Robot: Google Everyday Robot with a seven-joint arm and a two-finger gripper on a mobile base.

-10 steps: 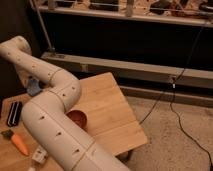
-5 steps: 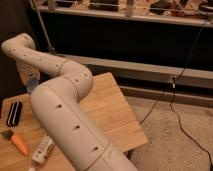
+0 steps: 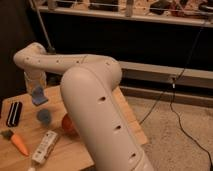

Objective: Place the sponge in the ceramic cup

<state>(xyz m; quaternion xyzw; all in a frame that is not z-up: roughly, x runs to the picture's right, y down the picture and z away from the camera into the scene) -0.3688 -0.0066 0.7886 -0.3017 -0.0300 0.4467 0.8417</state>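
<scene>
My gripper (image 3: 38, 93) hangs at the left, above the wooden table (image 3: 25, 160), at the end of the white arm that fills the middle of the view. It is shut on the sponge (image 3: 38, 95), a small pale blue-grey block held well above the table. The ceramic cup (image 3: 44, 116), small and blue, stands upright on the table just below and slightly right of the sponge, with a gap between them.
An orange-red bowl (image 3: 67, 125) sits right of the cup, partly hidden by the arm. A black ridged block (image 3: 14, 113) lies at the left edge. A carrot (image 3: 18, 142) and a white packet (image 3: 44, 146) lie near the front. The floor drops away at the right.
The arm's big elbow section has swung toward the middle and right, uncovering the cup. The gripper with the sponge has moved to the right, toward the cup.
</scene>
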